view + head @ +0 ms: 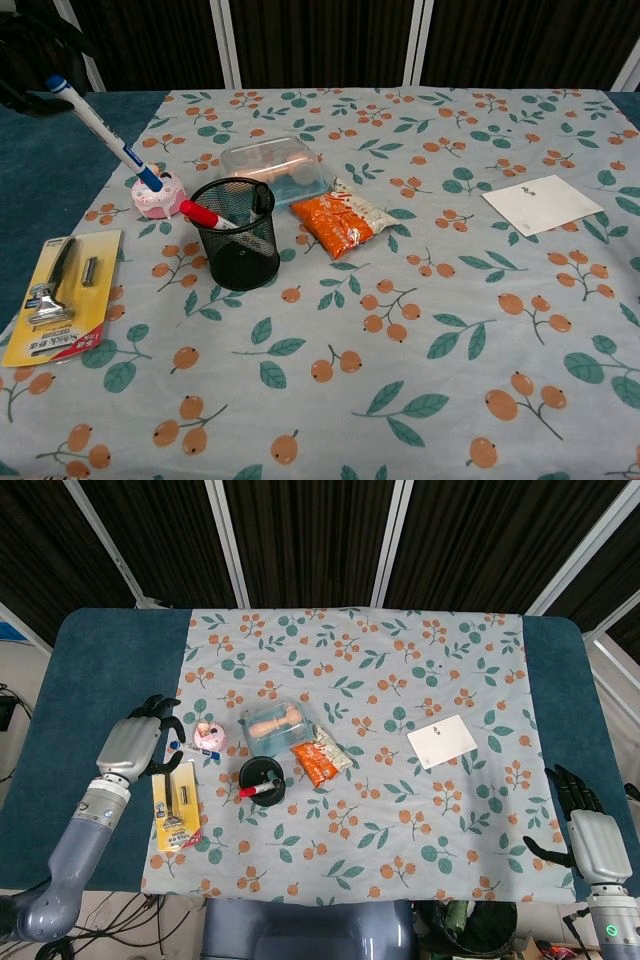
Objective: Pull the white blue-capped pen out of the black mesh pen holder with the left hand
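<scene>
At the far left of the tabletop (110, 660), over the blue edge, the left hand (135, 745) pinches the white blue-capped pen (98, 132); in the chest view the pen slants down to the right, clear of the holder, its blue tip in front of the small pink cake-shaped thing (158, 195). Only a dark part of the hand shows at that view's upper left corner. From the head view the pen (195, 747) lies across between the hand and the pink thing (208, 734).

Below the hand, a yellow razor card (58, 295) lies flat at the cloth's left edge. Right of it stands the black mesh pen holder (238, 235), upright, with a red-capped marker (205, 215) leaning inside. Just behind the holder sits a clear plastic box (275, 165), and beside that an orange snack packet (340, 218), touching or nearly touching the box's corner.

Further right, well apart from these, a white card (542, 203) lies flat on the floral cloth (420, 330).

At the far right, over the tabletop's near corner in the head view, the right hand (588, 830) holds nothing, fingers spread.
</scene>
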Robot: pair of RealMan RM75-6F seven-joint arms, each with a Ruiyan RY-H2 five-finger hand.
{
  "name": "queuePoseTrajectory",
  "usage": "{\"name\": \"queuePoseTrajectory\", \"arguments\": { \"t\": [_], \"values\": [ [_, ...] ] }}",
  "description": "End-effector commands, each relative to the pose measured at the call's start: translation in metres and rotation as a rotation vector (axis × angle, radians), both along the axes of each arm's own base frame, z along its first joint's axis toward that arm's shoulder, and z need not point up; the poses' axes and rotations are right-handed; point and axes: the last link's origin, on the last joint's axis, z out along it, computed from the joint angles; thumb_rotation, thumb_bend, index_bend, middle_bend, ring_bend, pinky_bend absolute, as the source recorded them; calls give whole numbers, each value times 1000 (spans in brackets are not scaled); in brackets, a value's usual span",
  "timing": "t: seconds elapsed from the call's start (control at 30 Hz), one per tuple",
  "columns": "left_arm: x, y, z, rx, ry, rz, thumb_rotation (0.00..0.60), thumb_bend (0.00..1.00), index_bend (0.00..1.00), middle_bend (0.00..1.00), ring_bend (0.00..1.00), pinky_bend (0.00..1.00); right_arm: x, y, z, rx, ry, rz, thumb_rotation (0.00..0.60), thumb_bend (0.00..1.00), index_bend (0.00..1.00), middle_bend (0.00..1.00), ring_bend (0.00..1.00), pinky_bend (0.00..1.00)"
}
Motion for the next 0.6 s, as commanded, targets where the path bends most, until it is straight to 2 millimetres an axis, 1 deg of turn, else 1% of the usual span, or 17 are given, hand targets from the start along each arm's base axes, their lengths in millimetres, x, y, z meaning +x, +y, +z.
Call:
{"name": "queuePoseTrajectory", "arguments": {
  "t": [0.03,0.13,0.27,0.43,0.53,0.6],
  "values": [
    [0,-2,-12,-24,8,-5,600,370,522,128,0,171,0,0,0,0,0,0,600,278,0,0,0,128],
    [1,-3,-21,-34,9,-8,600,348,485,124,0,171,0,0,0,1,-1,-1,600,278,0,0,0,128],
    [0,-3,-24,-23,22,-12,600,269,379,100,0,171,-1,0,1,2,-2,-1,600,279,0,0,0,129],
    [-5,-2,-18,2,13,4,600,219,247,80,0,161,-1,0,0,4,0,-1,600,278,0,0,0,129],
    [-10,-3,-9,25,-7,18,600,215,179,60,0,151,-1,0,0,5,1,0,600,278,0,0,0,129],
    [-16,-7,-3,36,-26,28,600,212,128,45,0,140,-1,0,0,4,4,0,600,279,0,0,0,128]
  ]
}}
